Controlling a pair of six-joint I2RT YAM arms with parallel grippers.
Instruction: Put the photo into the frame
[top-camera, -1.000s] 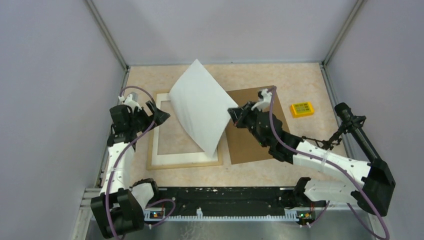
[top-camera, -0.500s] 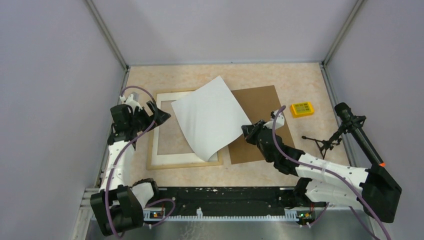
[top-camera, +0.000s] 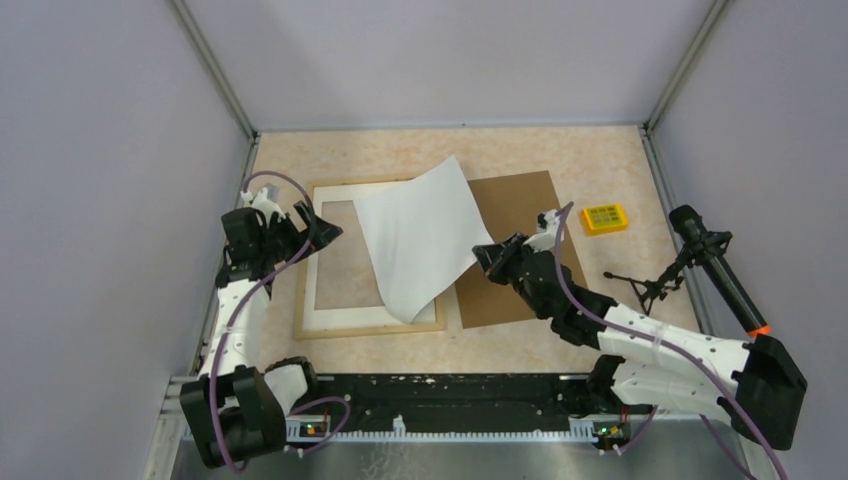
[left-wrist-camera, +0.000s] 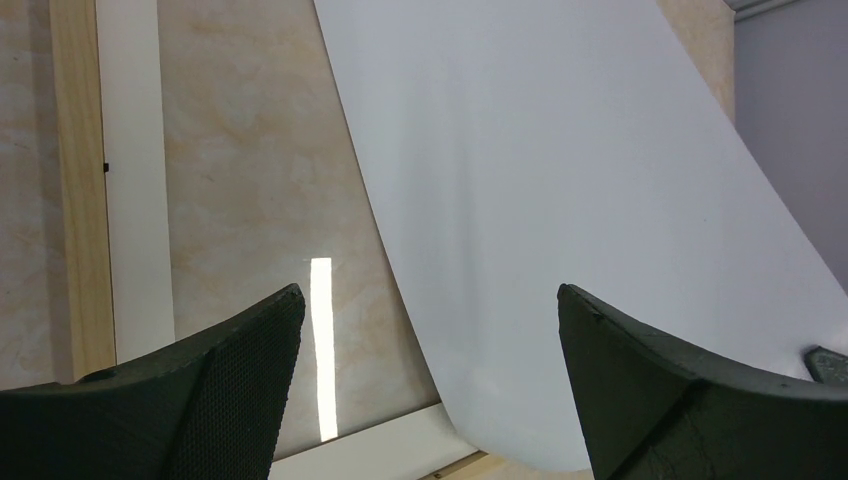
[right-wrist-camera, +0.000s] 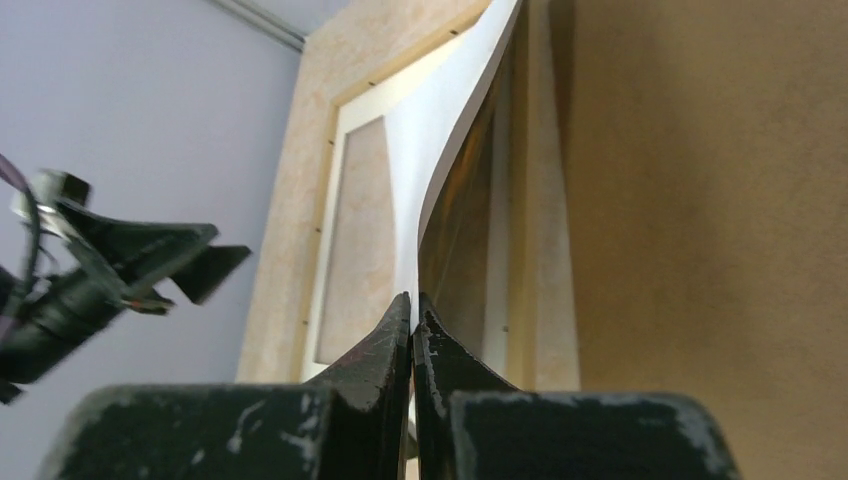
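Note:
The photo (top-camera: 420, 235) shows its white back and hangs curved over the right half of the frame (top-camera: 370, 329), its lower edge down near the frame's front right corner. My right gripper (top-camera: 482, 252) is shut on the photo's right edge; in the right wrist view the sheet (right-wrist-camera: 432, 140) runs straight out from between the closed jaws (right-wrist-camera: 412, 300). The light wood frame lies flat with a white mat (top-camera: 330, 312) inside. My left gripper (top-camera: 325, 228) hovers open over the frame's left part, touching nothing; its view shows the photo (left-wrist-camera: 560, 200) ahead, between the fingertips (left-wrist-camera: 428, 295).
A brown backing board (top-camera: 520, 195) lies flat right of the frame, partly under my right arm. A small yellow box (top-camera: 605, 217) sits further right. A black stand with a cylinder (top-camera: 705, 255) leans along the right wall.
The photo has come down from a steep tilt to a low curve over the frame. My right gripper moved nearer and lower with it. The left arm has not moved.

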